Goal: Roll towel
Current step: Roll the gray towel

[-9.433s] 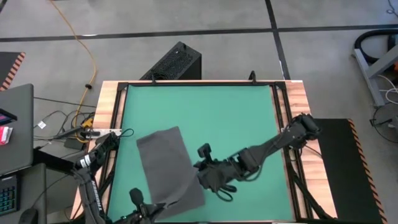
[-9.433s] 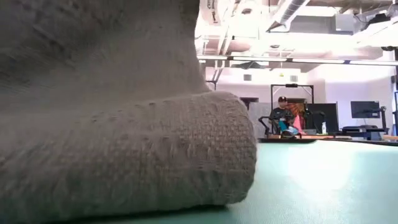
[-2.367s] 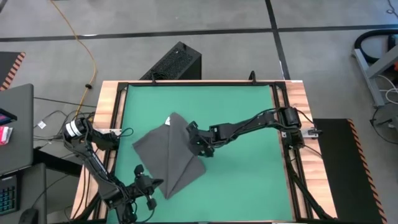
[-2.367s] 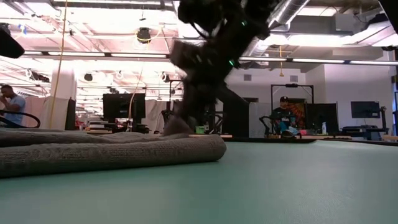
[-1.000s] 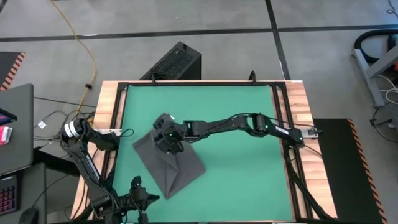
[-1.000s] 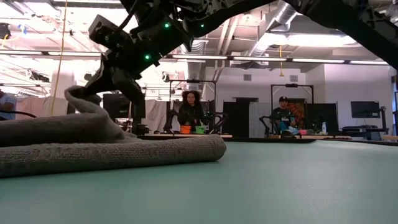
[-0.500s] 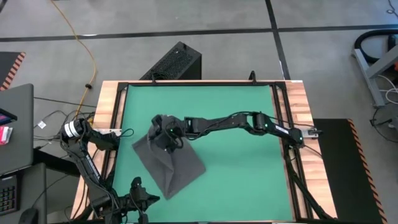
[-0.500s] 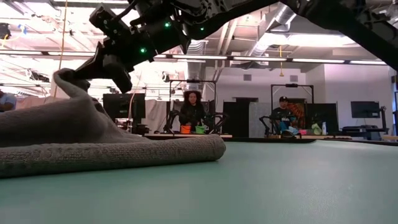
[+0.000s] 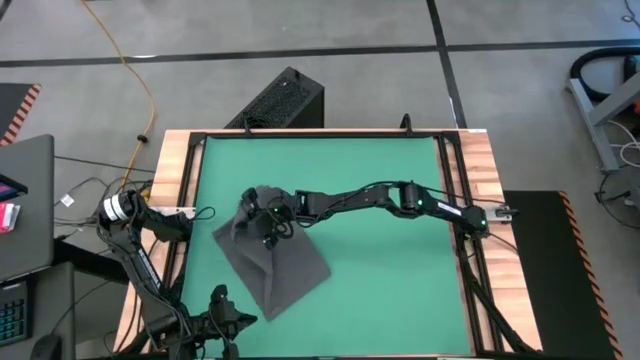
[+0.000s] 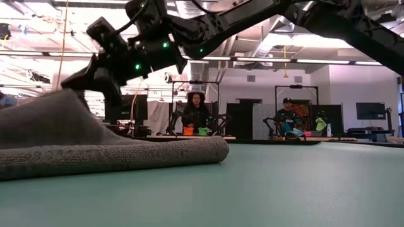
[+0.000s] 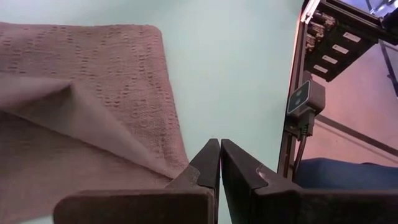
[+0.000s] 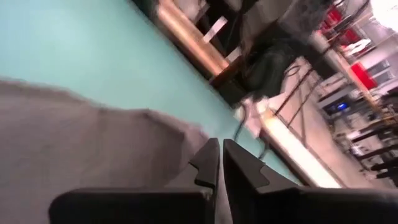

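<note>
A green mat (image 9: 360, 190) is laid over a table with wooden side rails (image 9: 168, 190) and a black frame, seen from above. No brand name, label or readable writing can be made out anywhere in the views; only a small square marker (image 11: 300, 98) is seen on a grey block at the table's edge in the left wrist view, and its pattern cannot be read.

The towel (image 9: 272, 262) is spread on the left half of the mat, toward the near edge. It is shown as a dark grey, plain cloth, folded into a roughly kite-shaped form with a pointed end nearest the front edge. Its far end is bunched and lifted into a peak. At table height, a rolled or folded thick edge (image 10: 126, 156) is seen lying flat on the mat, with a coarse woven texture, and the cloth rises to a hump on the left.

The right arm is stretched from the right rail across the mat, and the right gripper (image 9: 262, 212) is held at the raised far end of the towel. Its fingers (image 12: 211, 163) are seen almost together, a thin slit between them, at the cloth's raised peak, with cloth seen between and at the fingertips.

The left gripper (image 11: 219, 163) is parked over the mat, near its front left corner, its fingers pressed together on nothing.

Two seated people (image 10: 196, 113) are visible far behind the table.
</note>
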`<state>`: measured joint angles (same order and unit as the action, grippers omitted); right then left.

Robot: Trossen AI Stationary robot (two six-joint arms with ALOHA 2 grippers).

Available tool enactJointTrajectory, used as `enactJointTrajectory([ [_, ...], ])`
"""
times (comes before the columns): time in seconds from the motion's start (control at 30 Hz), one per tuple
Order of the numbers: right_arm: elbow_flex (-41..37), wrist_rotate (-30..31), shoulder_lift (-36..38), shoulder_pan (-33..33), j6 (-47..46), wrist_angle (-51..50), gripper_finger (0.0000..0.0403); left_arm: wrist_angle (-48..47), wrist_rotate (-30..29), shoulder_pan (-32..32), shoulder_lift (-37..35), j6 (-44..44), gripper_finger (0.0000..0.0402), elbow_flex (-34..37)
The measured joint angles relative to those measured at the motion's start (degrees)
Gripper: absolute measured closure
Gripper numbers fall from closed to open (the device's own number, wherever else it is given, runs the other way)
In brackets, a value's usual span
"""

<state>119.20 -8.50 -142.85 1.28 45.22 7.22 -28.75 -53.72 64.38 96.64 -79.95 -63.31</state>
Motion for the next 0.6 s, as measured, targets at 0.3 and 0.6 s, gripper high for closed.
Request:
enactJointTrajectory([
  [0.3, -0.01, 2.77, 0.3, 0.0, -0.14, 1.33, 0.0298, -1.11, -2.45, 0.0, 0.0, -0.5, 0.04, 0.0],
  [0.6, 0.04, 7.46, 16.15, -3.2, 0.03, -40.03, 0.0255, -19.81, -1.27, -4.11, 0.0, -12.6, 0.0401, 0.0],
])
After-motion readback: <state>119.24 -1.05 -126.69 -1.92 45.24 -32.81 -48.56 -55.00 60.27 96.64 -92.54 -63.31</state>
